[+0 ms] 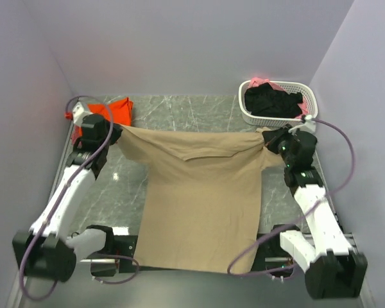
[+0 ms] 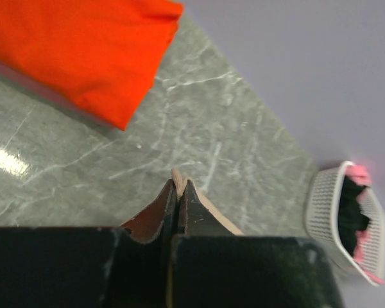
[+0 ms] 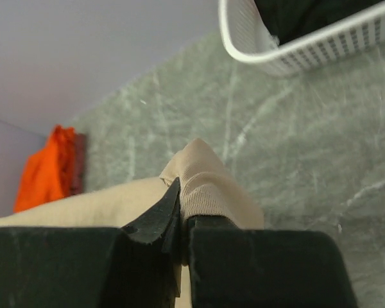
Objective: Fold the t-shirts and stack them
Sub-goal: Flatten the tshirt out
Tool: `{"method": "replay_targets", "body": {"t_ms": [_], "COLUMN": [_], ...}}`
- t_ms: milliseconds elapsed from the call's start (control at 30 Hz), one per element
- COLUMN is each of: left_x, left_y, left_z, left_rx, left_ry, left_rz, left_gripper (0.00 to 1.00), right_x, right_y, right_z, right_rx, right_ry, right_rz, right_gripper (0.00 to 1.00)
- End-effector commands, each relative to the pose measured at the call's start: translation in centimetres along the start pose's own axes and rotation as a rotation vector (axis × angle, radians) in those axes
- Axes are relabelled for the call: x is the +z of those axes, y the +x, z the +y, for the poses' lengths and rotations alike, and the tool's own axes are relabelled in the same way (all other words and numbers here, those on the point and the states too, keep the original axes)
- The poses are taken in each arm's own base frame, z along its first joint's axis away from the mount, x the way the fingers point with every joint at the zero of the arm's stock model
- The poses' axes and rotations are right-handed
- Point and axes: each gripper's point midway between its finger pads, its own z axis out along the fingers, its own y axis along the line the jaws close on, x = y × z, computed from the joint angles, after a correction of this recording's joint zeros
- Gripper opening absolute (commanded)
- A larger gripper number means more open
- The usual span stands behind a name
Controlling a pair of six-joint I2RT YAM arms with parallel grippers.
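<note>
Tan shirt: the tan t-shirt [image 1: 202, 199] is spread across the middle of the table [image 1: 179, 112]. You hold it stretched between both arms at its far corners, and the near hem hangs over the table's near edge.

Left pincer: your left gripper [image 2: 179, 186] has its jaws pressed together on a thin edge of tan cloth, at the shirt's far left corner.

Right pincer: your right gripper [image 3: 183, 192] is likewise clamped tight, with a bunched fold of tan cloth pinched between its jaws at the far right corner.

Done so far: the orange t-shirt [image 1: 119, 109] lies as a compact bundle at the far left corner of the table, apart from the tan one. It looks folded, though from above I can't be sure how neatly.

In hand: I'd judge you're laying the tan shirt flat, and no fold shows in it yet beyond a crease near the collar.

Left to do: fold the tan shirt and stack it with the orange one. Then take the black shirts [image 1: 273, 102] and the pink one [image 1: 263, 81], which sit heaped in the white basket [image 1: 256, 119] at the far right.

Progress: roughly early to middle, with one shirt set aside, one in your grip and the basket not yet emptied.
</note>
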Motion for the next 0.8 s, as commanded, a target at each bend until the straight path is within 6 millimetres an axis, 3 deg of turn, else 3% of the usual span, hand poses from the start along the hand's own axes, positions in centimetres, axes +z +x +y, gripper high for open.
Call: {"method": "replay_targets", "body": {"t_ms": [0, 33, 100, 133, 167, 233, 300, 333, 400, 433, 500, 533, 567, 600, 633, 667, 700, 767], "left_x": [3.9, 6.2, 8.3, 10.3, 11.2, 13.6, 15.1, 16.3, 17.7, 18.9, 19.9, 20.8, 21.1, 21.3, 21.5, 21.3, 21.2, 20.2], "left_y": [-1.4, 0.6, 0.6, 2.1, 1.8, 3.4, 3.3, 4.5, 4.5, 5.8, 6.1, 7.3, 7.1, 7.4, 7.6, 7.9, 7.7, 7.3], "left_z": [-1.7, -0.2, -0.5, 0.8, 0.2, 0.9, 0.4, 0.9, 0.4, 1.5, 1.0, 1.9, 1.3, 1.3, 1.3, 0.8, 0.3, -0.8], "left_rx": [0.002, 0.031, 0.035, 0.053, 0.057, 0.085, 0.096, 0.108, 0.115, 0.125, 0.143, 0.155, 0.161, 0.166, 0.169, 0.173, 0.176, 0.18], "left_ry": [0.065, 0.009, -0.006, -0.051, -0.047, -0.065, -0.061, -0.065, -0.066, -0.095, -0.118, -0.145, -0.146, -0.143, -0.142, -0.122, -0.096, -0.065], "left_rz": [-0.093, -0.041, -0.033, 0.003, 0.0, 0.039, 0.042, 0.07, 0.076, 0.107, 0.15, 0.187, 0.2, 0.214, 0.222, 0.236, 0.234, 0.22], "left_gripper": [0.01, 0.01, 0.01, 0.0, 0.0, 0.0, 0.0, 0.0, 0.0, 0.0, 0.01, 0.1, 0.23, 0.42, 0.51, 0.62, 0.99, 1.0], "right_x": [3.2, 5.0, 6.9, 8.4, 9.3, 11.5, 13.1, 14.2, 15.6, 16.5, 17.5, 17.8, 18.1, 18.2, 18.1, 18.0, 17.8, 16.8], "right_y": [-2.0, -0.4, -0.3, 1.4, 0.6, 2.0, 1.5, 2.9, 2.6, 3.8, 3.6, 4.7, 4.3, 4.5, 4.5, 4.5, 4.4, 3.9], "right_z": [1.0, -0.5, -0.9, -2.6, -2.4, -3.7, -3.3, -4.5, -4.4, -5.5, -5.7, -6.7, -6.6, -6.8, -6.7, -6.5, -6.4, -5.9], "right_rx": [-0.002, 0.003, -0.003, 0.001, -0.002, -0.004, -0.004, 0.003, 0.015, 0.023, 0.035, 0.044, 0.043, 0.044, 0.045, 0.043, 0.036, 0.033], "right_ry": [-0.068, -0.026, -0.006, 0.05, 0.055, 0.088, 0.08, 0.115, 0.12, 0.147, 0.167, 0.208, 0.212, 0.219, 0.219, 0.215, 0.21, 0.206], "right_rz": [-0.094, -0.042, -0.022, 0.037, 0.028, 0.072, 0.073, 0.117, 0.121, 0.148, 0.152, 0.186, 0.183, 0.192, 0.198, 0.203, 0.205, 0.196], "right_gripper": [0.0, 0.0, 0.0, 0.0, 0.0, 0.0, 0.0, 0.0, 0.0, 0.0, 0.16, 0.23, 0.39, 0.51, 0.77, 0.82, 0.87, 0.88]}}
